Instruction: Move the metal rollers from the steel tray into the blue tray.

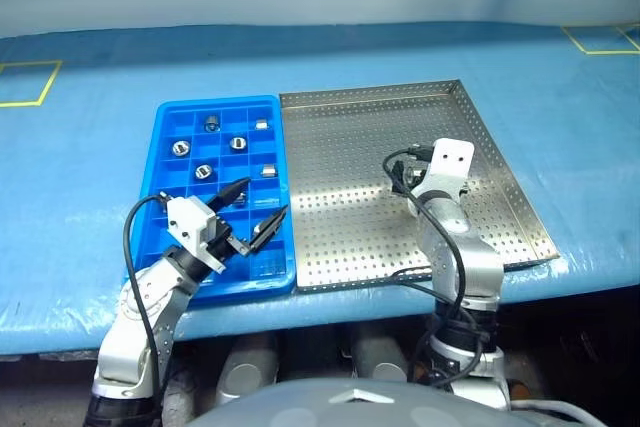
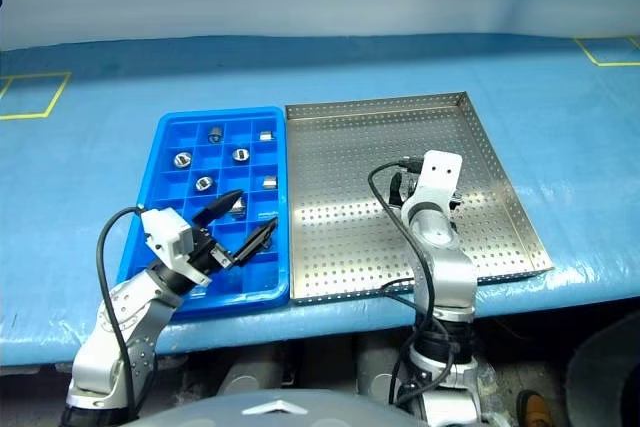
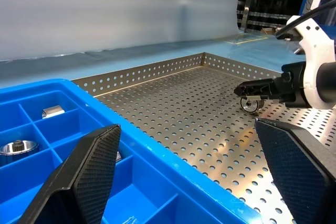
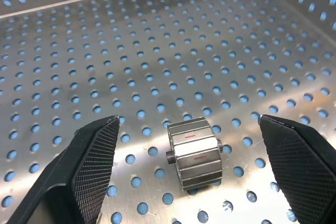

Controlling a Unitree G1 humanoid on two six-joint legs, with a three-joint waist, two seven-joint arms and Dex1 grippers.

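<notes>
A: Item one, steel tray (image 1: 340,237). Contents?

B: One metal roller (image 4: 195,152), lying on its side on the perforated floor between the right pincer's (image 4: 197,169) two black fingers (image 4: 92,166). Pincer state: wide, nothing held, both pads clear of the roller.

A: Item two, blue tray (image 1: 165,147)?

B: On the blue-covered desk (image 1: 100,77), touching the steel tray's 9 o'clock edge. Several rollers (image 1: 204,172) already sit in compartments toward its 12 o'clock end, one per cell. The left pincer (image 1: 256,217) hangs over its 6 o'clock end, jaws wide, empty.

A: Step in hand?

B: By my reading, the approach to the last roller left in the steel tray. Next move calls for closing squarely on the roller, then a lift and a carry toward 9 o'clock to a free compartment. A rounded piece may roll off if one pad meets it first.

A: View differences?

B: The right wrist view gives the roller's facets and end stub. In the head views the right arm covers it. The left wrist view shows the roller just under the right pincer's tips.
</notes>
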